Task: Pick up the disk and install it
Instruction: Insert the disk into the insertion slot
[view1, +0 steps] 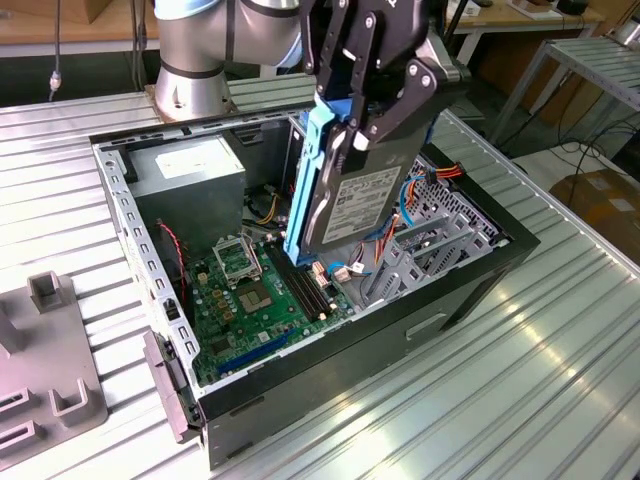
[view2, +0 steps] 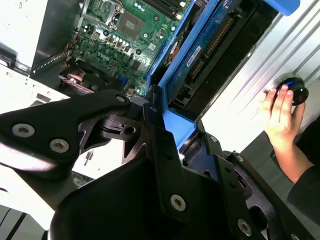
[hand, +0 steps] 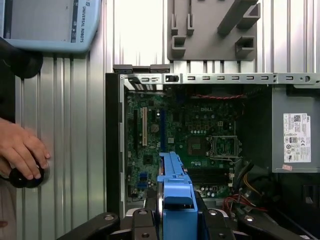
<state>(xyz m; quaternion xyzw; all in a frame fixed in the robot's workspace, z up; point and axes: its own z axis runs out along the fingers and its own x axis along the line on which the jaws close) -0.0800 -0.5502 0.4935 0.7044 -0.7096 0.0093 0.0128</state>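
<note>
Your black gripper (view1: 372, 125) is clenched on the flat grey metal disk w/ white label and blue plastic side rails (view1: 362, 200), held tilted over the open black PC case (view1: 400, 335). Under it: green motherboard (view1: 250, 300); grey metal drive cage (view1: 425, 250) and orange/red cables (view1: 440, 172) sit close beside the disk's low end. Grey power-supply box (view1: 190, 170) is further off. In both wrist views a person's hand (hand: 22, 150) rests on a black round knob (view2: 296, 91); second wrist view shows the disk's connector edge. Disk's top is hidden by the fingers (view1: 405, 95).

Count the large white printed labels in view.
2: one on the disk held in the gripper, one on the power supply box. Smaller stickers may be hidden.
</note>
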